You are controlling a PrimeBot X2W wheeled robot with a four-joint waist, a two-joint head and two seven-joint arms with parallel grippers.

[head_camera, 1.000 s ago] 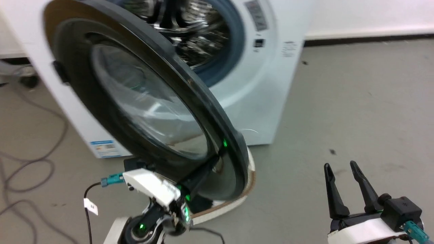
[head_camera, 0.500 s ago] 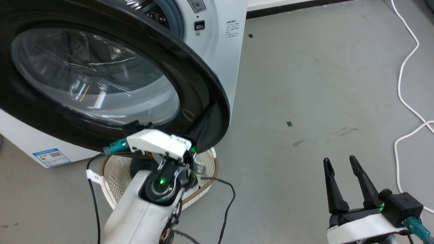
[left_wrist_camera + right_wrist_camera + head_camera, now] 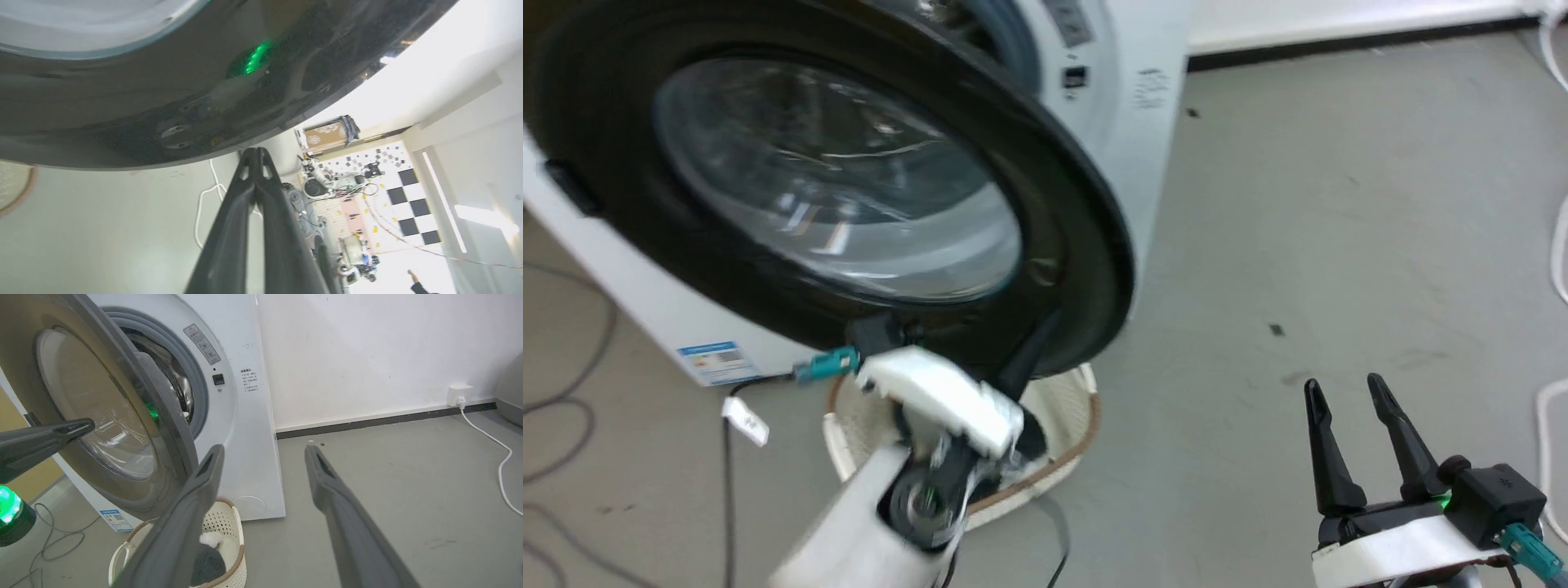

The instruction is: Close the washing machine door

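The washing machine door (image 3: 849, 188), a wide glossy black rim around a bulging glass bowl, stands swung out from the white washing machine (image 3: 1152, 139). My left gripper (image 3: 1031, 355) is shut with nothing in it, its tips right at the door's lower outer rim. In the left wrist view the joined fingertips of the left gripper (image 3: 255, 153) meet the black rim of the door (image 3: 163, 102). My right gripper (image 3: 1343, 381) hangs open over the floor at the lower right, well clear of the door. The right wrist view shows the right gripper (image 3: 263, 451), the door (image 3: 102, 408) ajar and the grey gasket (image 3: 196, 392).
A cream perforated laundry basket (image 3: 1070, 408) sits on the floor under the door's lower edge, with laundry in it (image 3: 208, 559). Dark cables (image 3: 564, 425) lie at the left. A white cable (image 3: 496, 445) runs from a wall socket (image 3: 457, 394) at the right.
The head camera has swung, so the whole picture has shifted. Less of the drum shows behind the door now. My left gripper stays at the lower rim; the right gripper holds its pose.
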